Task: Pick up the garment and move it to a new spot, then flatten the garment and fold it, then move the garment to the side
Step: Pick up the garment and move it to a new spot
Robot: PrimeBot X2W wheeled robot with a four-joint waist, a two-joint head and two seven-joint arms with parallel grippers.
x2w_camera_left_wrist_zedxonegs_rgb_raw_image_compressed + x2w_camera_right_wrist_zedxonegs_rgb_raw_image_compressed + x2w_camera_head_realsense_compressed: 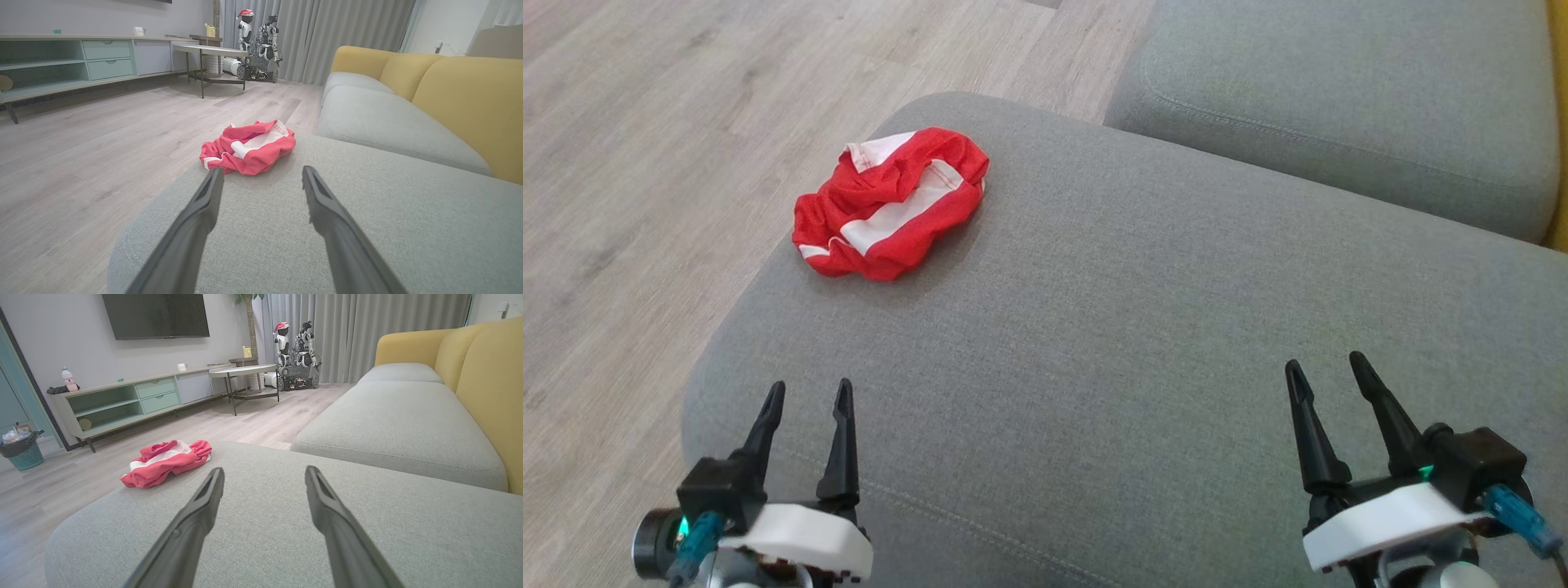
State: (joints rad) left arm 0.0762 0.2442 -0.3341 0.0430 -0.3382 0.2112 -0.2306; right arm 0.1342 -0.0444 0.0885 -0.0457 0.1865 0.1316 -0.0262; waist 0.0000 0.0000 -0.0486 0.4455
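A: Where is the garment lying?

B: The garment [890, 204] is lying crumpled, red with white bands, at the far left corner of the grey sofa cushion [1094, 327]. It is sitting just beside the edge above the wooden floor [645, 163].

A: And what are the hands doing?

B: The left hand [810, 384] is hanging over the near left part of the cushion, its two fingers standing apart and gripping nothing. The right hand [1323, 359] is hanging over the near right part, its fingers likewise spread and holding nothing.

A: Is either one touching the garment?

B: No, both are staying well apart from it. In the left wrist view it is lying straight beyond the fingertips. In the right wrist view it is lying off to the left.

A: Anything behind?

B: A second grey cushion [1339, 106] is sitting beyond, with a yellow backrest [490, 396] rising beside it.
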